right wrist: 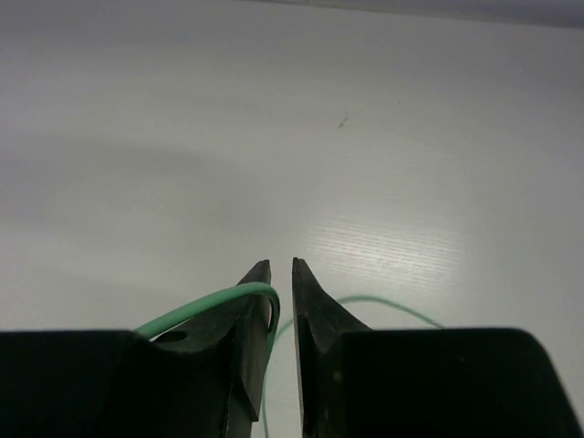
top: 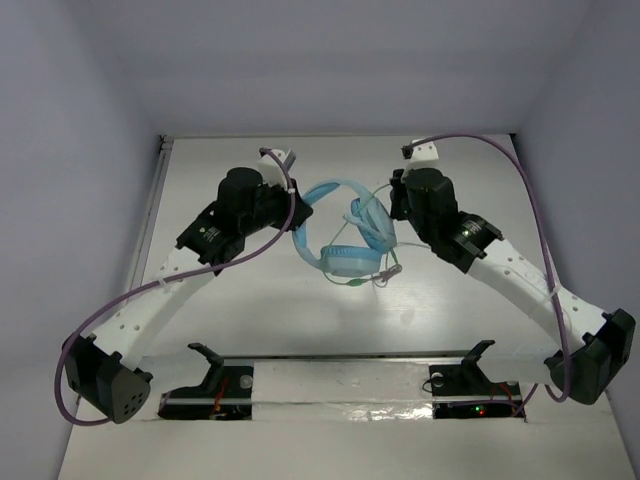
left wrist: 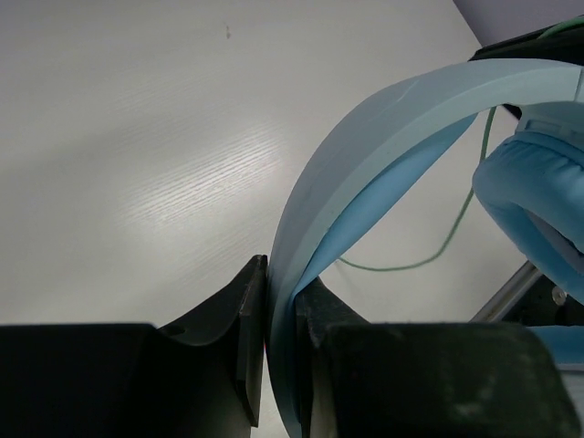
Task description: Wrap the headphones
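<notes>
The light blue headphones point(top: 345, 240) hang above mid-table between both arms, ear cups toward the near side. My left gripper point(top: 297, 207) is shut on the headband point(left wrist: 383, 137), which runs up between its fingers point(left wrist: 281, 283). An ear cup point(left wrist: 534, 196) shows at the right of the left wrist view. The thin pale-green cable point(top: 383, 272) trails by the cups and loops above the table point(left wrist: 429, 260). My right gripper point(top: 392, 200) is just right of the headphones. In the right wrist view its jaws point(right wrist: 281, 269) are nearly together, with the cable point(right wrist: 210, 306) looped over the left finger and passing down between them.
Thick purple robot cables point(top: 540, 230) arc along both arms. A metal strip point(top: 150, 215) marks the table's left edge and white walls close the back and sides. A rail with two black holders point(top: 220, 375) runs along the near edge.
</notes>
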Robot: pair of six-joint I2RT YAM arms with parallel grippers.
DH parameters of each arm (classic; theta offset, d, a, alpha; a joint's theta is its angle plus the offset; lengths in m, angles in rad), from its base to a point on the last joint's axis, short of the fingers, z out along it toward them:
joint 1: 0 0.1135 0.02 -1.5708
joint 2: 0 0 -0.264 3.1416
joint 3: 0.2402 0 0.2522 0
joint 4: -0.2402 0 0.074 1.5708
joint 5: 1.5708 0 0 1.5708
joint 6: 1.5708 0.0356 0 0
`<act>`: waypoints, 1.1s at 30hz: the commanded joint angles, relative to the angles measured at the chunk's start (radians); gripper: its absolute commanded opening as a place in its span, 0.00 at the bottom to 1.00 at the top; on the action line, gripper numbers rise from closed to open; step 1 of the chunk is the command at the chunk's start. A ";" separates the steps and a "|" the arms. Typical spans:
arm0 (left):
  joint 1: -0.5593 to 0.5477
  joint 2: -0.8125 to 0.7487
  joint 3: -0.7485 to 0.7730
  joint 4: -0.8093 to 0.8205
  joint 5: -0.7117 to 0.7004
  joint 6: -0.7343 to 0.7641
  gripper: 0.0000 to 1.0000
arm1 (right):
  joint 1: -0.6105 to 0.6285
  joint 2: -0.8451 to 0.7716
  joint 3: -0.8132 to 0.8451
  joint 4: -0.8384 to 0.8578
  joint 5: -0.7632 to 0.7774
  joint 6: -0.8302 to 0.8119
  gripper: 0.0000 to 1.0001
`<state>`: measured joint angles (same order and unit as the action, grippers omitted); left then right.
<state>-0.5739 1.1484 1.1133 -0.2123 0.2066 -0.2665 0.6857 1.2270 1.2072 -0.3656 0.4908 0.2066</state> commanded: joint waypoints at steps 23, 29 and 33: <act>0.151 -0.062 0.043 0.251 0.492 -0.206 0.00 | -0.137 -0.080 -0.348 0.636 -0.531 0.151 0.64; 0.161 -0.067 0.074 0.229 0.482 -0.217 0.00 | -0.146 -0.043 -0.406 0.744 -0.618 0.178 0.70; 0.170 -0.072 0.109 0.191 0.465 -0.214 0.00 | -0.146 -0.005 -0.448 0.853 -0.675 0.189 0.74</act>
<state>-0.4160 1.1297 1.1336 -0.0818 0.6388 -0.4248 0.5476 1.2064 0.7879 0.3302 -0.1116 0.3779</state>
